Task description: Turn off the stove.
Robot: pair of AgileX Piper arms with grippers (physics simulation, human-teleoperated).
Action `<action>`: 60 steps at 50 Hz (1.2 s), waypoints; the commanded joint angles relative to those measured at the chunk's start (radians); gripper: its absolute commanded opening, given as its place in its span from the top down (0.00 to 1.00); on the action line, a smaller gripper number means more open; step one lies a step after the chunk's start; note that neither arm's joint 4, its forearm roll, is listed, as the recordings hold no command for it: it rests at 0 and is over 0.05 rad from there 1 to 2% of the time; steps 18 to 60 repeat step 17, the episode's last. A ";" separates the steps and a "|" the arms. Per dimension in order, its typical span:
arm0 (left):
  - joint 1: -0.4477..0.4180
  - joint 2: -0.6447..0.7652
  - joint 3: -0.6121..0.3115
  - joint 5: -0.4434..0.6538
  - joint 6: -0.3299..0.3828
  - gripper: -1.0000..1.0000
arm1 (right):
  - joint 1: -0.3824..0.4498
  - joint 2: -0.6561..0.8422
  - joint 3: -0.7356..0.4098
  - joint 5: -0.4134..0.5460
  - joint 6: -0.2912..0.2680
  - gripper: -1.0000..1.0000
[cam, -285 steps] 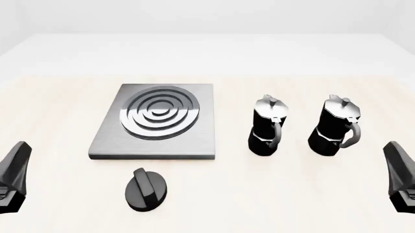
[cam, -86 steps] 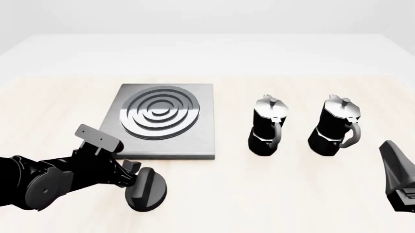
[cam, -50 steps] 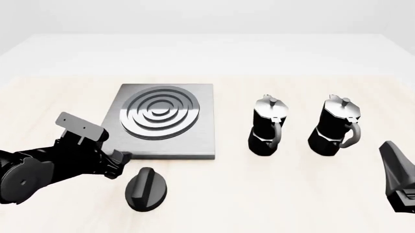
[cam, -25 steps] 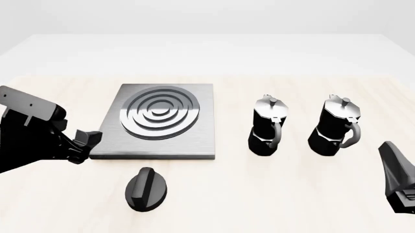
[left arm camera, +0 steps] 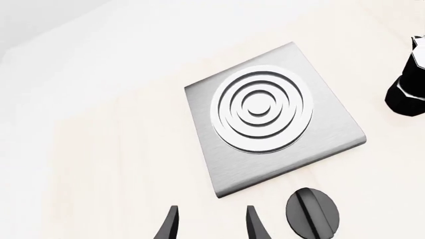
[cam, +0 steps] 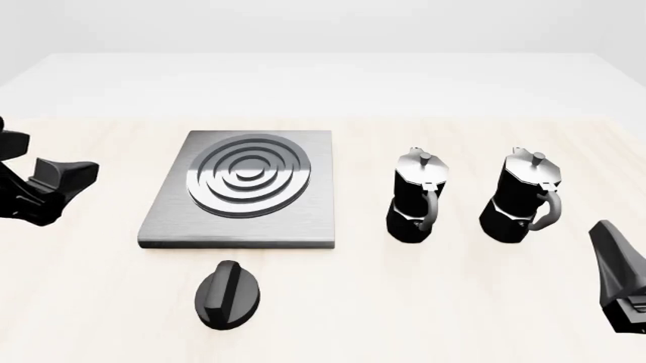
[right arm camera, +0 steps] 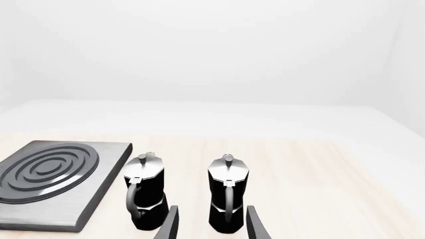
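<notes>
I see no writing on the stove [cam: 242, 189] or knob [cam: 228, 295]. My left gripper [left arm camera: 211, 226] is spread, holding nothing; the right gripper [right arm camera: 211, 224] looks likewise, I think.

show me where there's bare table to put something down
Bare table lies right of the knob, nearer than both moka pots; more lies behind the stove. Crowded: the slim gap between the left moka pot and the right moka pot.

Stove [cam: 305, 213]: brushed grey metal plate, satin; rings [cam: 250, 175] brighter, polished silver. Knob [cam: 228, 295]: matt black, ridged. Pots [cam: 417, 197]: glossy black bodies, shiny metal lids. Table [cam: 424, 302]: pale wood grain, matt. My fingers [left arm camera: 254, 225]: smooth black, dull sheen.
</notes>
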 commanded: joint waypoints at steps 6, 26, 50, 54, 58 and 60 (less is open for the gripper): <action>0.056 -0.079 -0.100 0.138 0.070 0.00 | 0.004 0.002 0.000 -0.001 -0.002 0.00; 0.067 -0.095 -0.107 0.159 0.080 0.00 | 0.008 0.003 0.000 -0.003 -0.001 0.00; 0.067 -0.095 -0.107 0.159 0.080 0.00 | 0.008 0.003 0.000 -0.003 -0.001 0.00; 0.067 -0.095 -0.107 0.159 0.080 0.00 | 0.008 0.003 0.000 -0.003 -0.001 0.00; 0.067 -0.095 -0.107 0.159 0.080 0.00 | 0.008 0.003 0.000 -0.003 -0.001 0.00; 0.067 -0.095 -0.107 0.159 0.080 0.00 | 0.008 0.003 0.000 -0.003 -0.001 0.00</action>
